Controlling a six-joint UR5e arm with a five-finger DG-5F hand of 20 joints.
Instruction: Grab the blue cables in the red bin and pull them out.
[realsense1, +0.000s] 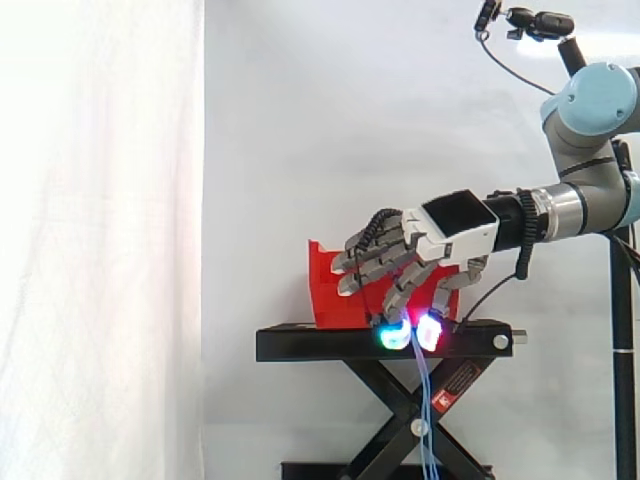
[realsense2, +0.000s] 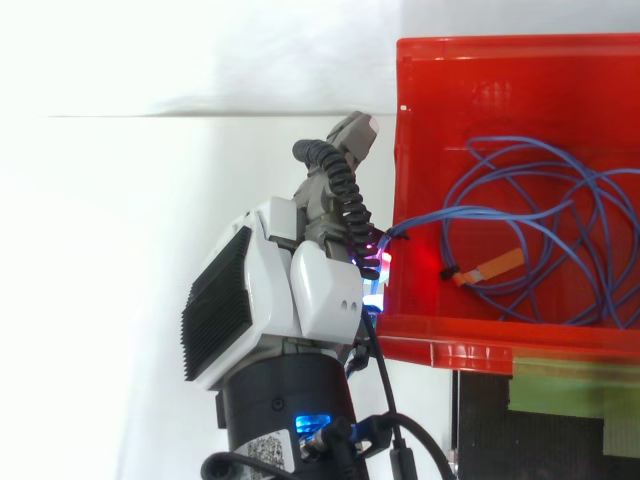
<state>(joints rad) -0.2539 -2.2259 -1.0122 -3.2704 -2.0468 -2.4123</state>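
While I looked level across the work, the hand (realsense1: 440, 235) reached in from the right with its fingers bent down beside the red bin (realsense1: 328, 290). Its glowing fingertips (realsense1: 395, 336) were nipped together on the blue cables (realsense1: 429, 410), whose strands hung straight down past the top of the black stand (realsense1: 300, 343) and in front of its crossed legs. From above I could see what that angle hid. Most of the cables (realsense2: 545, 225) lay in loose loops inside the bin (realsense2: 520, 60), with an orange tag (realsense2: 497, 264) among them, and a strand climbed over the bin's left wall to the hand (realsense2: 300, 290) just outside it. The stand stood before a pale grey wall, and a greenish strip (realsense2: 570, 385) lay on its top, near the bin.
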